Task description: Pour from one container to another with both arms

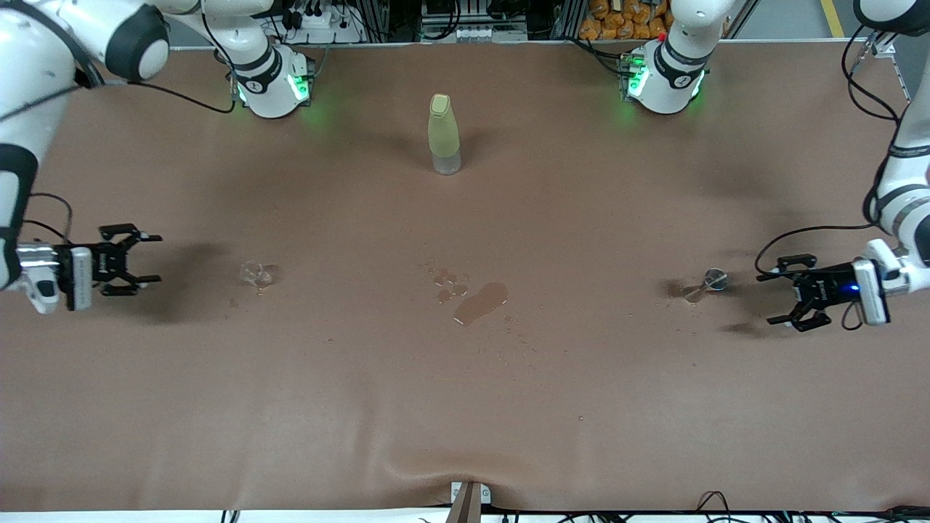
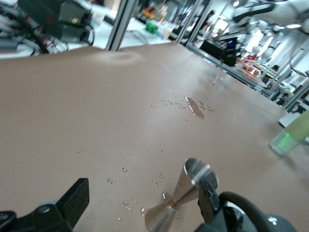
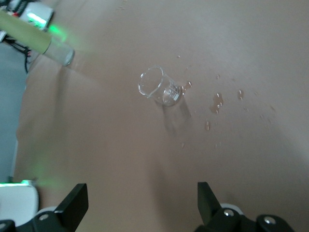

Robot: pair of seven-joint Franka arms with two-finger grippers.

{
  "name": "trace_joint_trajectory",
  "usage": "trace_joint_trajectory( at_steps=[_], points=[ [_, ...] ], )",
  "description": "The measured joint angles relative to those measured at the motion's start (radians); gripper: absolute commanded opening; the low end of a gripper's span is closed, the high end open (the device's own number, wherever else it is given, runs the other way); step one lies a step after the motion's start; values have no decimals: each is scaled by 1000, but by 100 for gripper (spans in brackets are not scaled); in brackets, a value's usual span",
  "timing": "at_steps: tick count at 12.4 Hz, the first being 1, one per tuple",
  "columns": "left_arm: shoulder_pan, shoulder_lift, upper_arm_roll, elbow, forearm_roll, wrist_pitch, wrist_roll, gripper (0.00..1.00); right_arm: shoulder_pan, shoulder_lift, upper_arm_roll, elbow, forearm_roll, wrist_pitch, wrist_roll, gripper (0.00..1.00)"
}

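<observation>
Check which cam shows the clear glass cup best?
Right wrist view: the glass cup sits mid-frame, rim and base distinct against the brown table, droplets beside it. The front view shows it only as a faint glint toward the right arm's end. The left wrist view shows it only faintly, far off beyond the puddle.

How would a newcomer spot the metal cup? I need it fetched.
Start from the brown table and go to the left arm's end, where the open left pincer waits. Just beside it stands the metal cup, apart from the pincer. Unlike the tall yellow-green bottle, it is tiny, grey and cone-shaped.
</observation>
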State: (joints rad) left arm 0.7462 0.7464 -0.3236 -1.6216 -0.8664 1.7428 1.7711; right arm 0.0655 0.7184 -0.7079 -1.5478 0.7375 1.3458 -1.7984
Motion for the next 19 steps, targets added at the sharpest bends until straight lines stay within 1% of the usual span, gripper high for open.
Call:
trace_joint_trajectory(
  at_steps=[1,3,6,9,10,12,13,15,16,19],
  points=[
    [-1,-25,-18,22,34,0,-98,100,7,-63,-2,3,-55,-3,115,100],
    [-26,-97,-55,61,146,0,-258,100,26,-189,-3,6,-145,-12,328,100],
    [-93,-217,-61,93,273,0,-450,100,73,-342,-3,6,-249,-19,636,100],
    [-103,-259,-61,97,348,0,-553,100,141,-467,4,7,-344,-19,918,100],
    [-113,-272,-61,100,377,0,-614,100,157,-509,17,7,-379,-20,1007,100],
    [-138,-307,-63,105,414,1,-775,100,166,-595,91,10,-462,-18,1185,100],
    [-147,-331,-67,108,432,1,-840,100,166,-638,144,13,-500,-18,1274,100],
    [-166,-397,-97,112,484,-1,-1002,100,155,-704,254,20,-554,-22,1422,100],
    [-172,-431,-116,112,509,-1,-1095,100,128,-723,321,25,-572,-31,1482,100],
    [-179,-501,-158,111,593,-8,-1315,100,-31,-737,553,44,-623,-39,1583,100]
  ],
)
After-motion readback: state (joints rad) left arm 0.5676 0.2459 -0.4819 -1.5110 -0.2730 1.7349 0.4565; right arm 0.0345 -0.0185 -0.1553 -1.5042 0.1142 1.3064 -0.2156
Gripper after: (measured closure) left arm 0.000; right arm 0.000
